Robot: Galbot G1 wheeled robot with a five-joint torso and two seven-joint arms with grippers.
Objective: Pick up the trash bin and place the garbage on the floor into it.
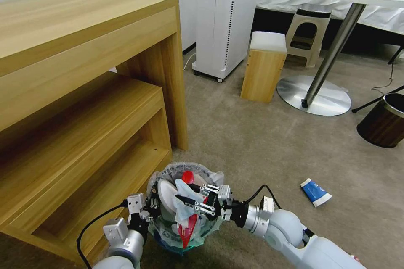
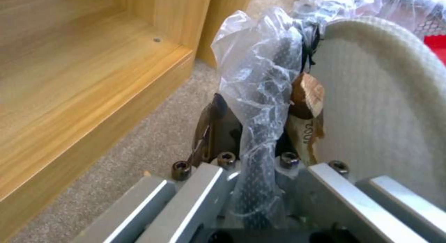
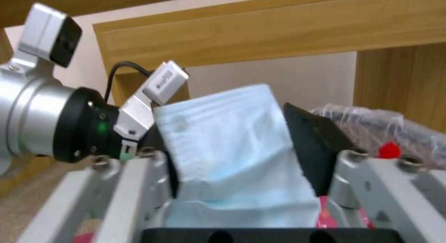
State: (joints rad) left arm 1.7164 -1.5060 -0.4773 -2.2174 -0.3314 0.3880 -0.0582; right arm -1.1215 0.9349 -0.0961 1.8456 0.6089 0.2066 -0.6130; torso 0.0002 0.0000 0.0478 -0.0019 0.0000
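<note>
The trash bin (image 1: 168, 235), black mesh lined with a clear bag, hangs just above the carpet beside the wooden shelf. My left gripper (image 1: 148, 210) is shut on its rim; the left wrist view has the bag-covered rim (image 2: 260, 96) pinched between the fingers. Inside the bin are a white slipper (image 1: 167, 193), a wooden stick (image 2: 306, 96) and a red wrapper (image 1: 188, 223). Over the bin's mouth, my right gripper (image 1: 191, 202) is opening to release a light-blue mask (image 3: 232, 152). More garbage, a blue-white paper cup (image 1: 315, 192), lies on the carpet to the right.
A wooden shelf unit (image 1: 84, 105) stands close on the left. Farther back are a white appliance (image 1: 227, 17), a wooden stool (image 1: 263, 67) and a round table's metal base (image 1: 313, 96). A brown bin (image 1: 385, 119) sits at the right edge.
</note>
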